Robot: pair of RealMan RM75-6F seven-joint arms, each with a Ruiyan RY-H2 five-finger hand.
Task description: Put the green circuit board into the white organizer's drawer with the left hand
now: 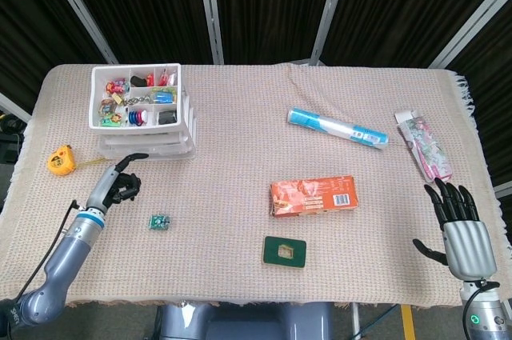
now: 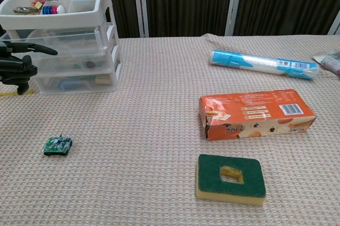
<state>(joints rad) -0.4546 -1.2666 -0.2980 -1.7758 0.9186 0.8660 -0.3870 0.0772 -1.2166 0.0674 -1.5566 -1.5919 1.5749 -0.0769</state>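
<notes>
Circuit board [image 1: 161, 222] lies flat on the tabletop [image 1: 240, 156], just right of and nearer the robot than the left hand [image 1: 120, 183], not touching it. Left hand hovers over the cloth holding nothing, fingers curled in, one finger stretched forward toward the organizer [image 1: 144, 112]. Organizer sits beyond the left hand, near it but apart; top tray full of small coloured bits, the clear drawers [image 2: 74, 61] below look closed. Yellow tape measure [image 1: 61, 160] left of the left hand. Right hand [image 1: 458, 224] at the far right tabletop edge, released, fingers straight and spread, grasping nothing. Orange box [image 1: 314, 195] and green sponge [image 1: 285, 251] between the hands, well apart from both.
</notes>
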